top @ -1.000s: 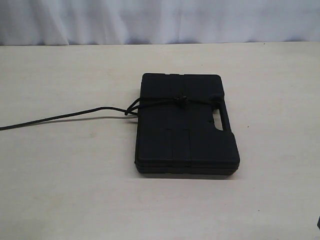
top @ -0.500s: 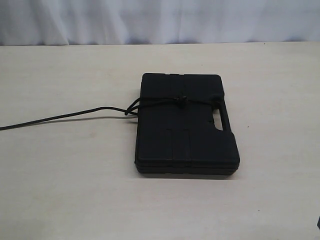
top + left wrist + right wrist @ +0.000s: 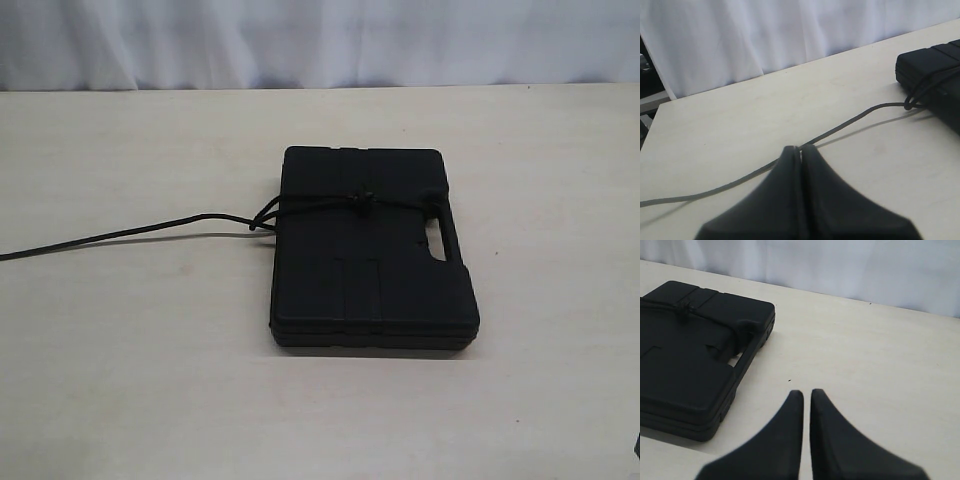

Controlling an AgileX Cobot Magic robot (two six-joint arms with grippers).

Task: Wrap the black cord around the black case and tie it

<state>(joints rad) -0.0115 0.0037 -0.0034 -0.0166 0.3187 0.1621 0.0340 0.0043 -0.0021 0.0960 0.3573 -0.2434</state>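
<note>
The black case (image 3: 375, 270) lies flat in the middle of the table. The black cord (image 3: 150, 231) crosses its top in a band with a small knot (image 3: 365, 199), then trails left off the picture's edge. Neither gripper shows in the exterior view. In the left wrist view my left gripper (image 3: 800, 148) is shut, hovering over the cord (image 3: 855, 120), which runs on past behind its tips towards the case (image 3: 935, 75). My right gripper (image 3: 806, 392) hangs over bare table beside the case (image 3: 685, 355), fingers almost together with nothing between them. The cord (image 3: 710, 316) sits tight across the lid.
A pale wooden table (image 3: 120, 380) carries everything, with a white curtain (image 3: 320, 40) along its far edge. Beside the case's slot handle (image 3: 437, 243) and in front of the case the tabletop is bare.
</note>
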